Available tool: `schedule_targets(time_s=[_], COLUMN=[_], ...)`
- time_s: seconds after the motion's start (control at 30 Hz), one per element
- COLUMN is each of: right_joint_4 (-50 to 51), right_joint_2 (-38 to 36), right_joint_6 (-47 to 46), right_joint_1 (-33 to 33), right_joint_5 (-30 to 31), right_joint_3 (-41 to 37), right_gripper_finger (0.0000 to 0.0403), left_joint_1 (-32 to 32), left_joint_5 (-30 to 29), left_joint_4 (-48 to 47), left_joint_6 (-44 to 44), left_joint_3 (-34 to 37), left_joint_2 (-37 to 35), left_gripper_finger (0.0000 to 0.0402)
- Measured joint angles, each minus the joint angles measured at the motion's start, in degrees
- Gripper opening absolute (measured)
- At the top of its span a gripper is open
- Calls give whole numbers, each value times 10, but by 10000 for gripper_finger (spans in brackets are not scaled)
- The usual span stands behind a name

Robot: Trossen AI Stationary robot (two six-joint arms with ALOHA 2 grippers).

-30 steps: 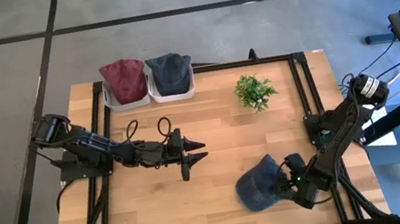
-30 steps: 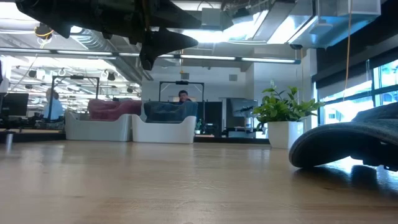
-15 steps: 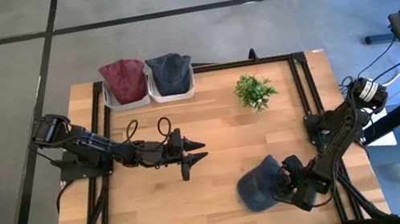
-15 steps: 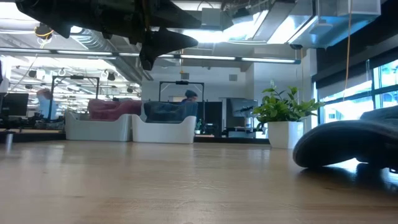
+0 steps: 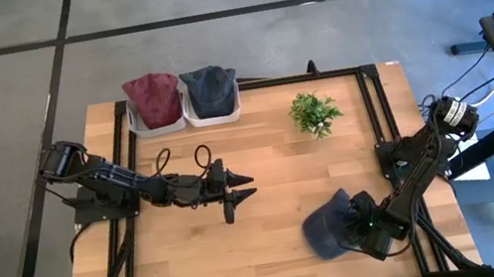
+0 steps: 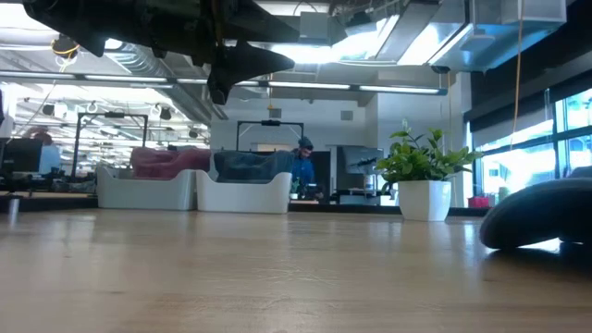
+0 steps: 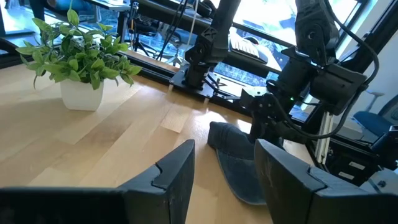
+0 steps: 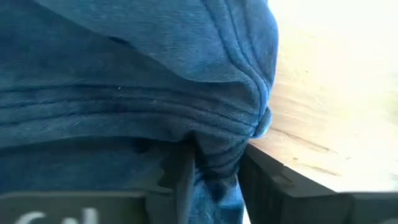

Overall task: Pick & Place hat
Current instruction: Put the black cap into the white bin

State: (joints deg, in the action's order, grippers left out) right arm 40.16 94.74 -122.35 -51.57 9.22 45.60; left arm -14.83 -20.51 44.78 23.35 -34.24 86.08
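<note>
A blue hat [image 5: 328, 229] lies on the wooden table near its front right corner, and it also shows in the low view [image 6: 546, 211] and the left wrist view [image 7: 239, 168]. My right gripper [image 5: 355, 228] is at the hat's right side, shut on its cloth. My left gripper [image 5: 243, 185] hovers open above the table's middle, pointing toward the right edge, with nothing between its fingers [image 7: 180, 168]. My right gripper pinches a bunched fold of the hat's blue cloth [image 8: 214, 163] between its two fingers [image 8: 181, 177], on the side of the hat nearest the table's right edge. The fingers come low from the right. The hat's underside rests on the table.
Two white bins stand at the far left of the table, one holding a red hat [image 5: 153, 98] and one a dark blue hat [image 5: 209, 85]. A small potted plant [image 5: 313, 112] stands far right of centre. Black frame rails [image 5: 376, 117] run along the table's sides.
My right gripper has shut on the hat's right side. The hat has drawn together and slid a little toward the table's right edge, staying on the table. A person has walked across the room behind.
</note>
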Motion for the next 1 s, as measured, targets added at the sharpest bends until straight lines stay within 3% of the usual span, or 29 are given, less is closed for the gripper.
schedule_targets(time_s=[0.37,0.5,0.63,0.73,1.0], right_joint_4=[6,5,4,3,-18], right_joint_2=[-5,-22,-45,-53,-55], right_joint_6=[105,138,170,216,321], right_joint_1=[0,5,24,45,92], right_joint_5=[32,83,130,130,125], right_joint_3=[-3,-6,-5,-5,-4], right_gripper_finger=[16,14,12,10,10], left_joint_1=[0,0,-1,-1,-32], left_joint_5=[0,6,25,112,461], left_joint_4=[0,0,25,109,450], left_joint_6=[0,2,81,88,74], left_joint_3=[0,0,0,0,-1], left_joint_2=[0,0,0,0,-3], left_gripper_finger=[161,160,161,159,161])
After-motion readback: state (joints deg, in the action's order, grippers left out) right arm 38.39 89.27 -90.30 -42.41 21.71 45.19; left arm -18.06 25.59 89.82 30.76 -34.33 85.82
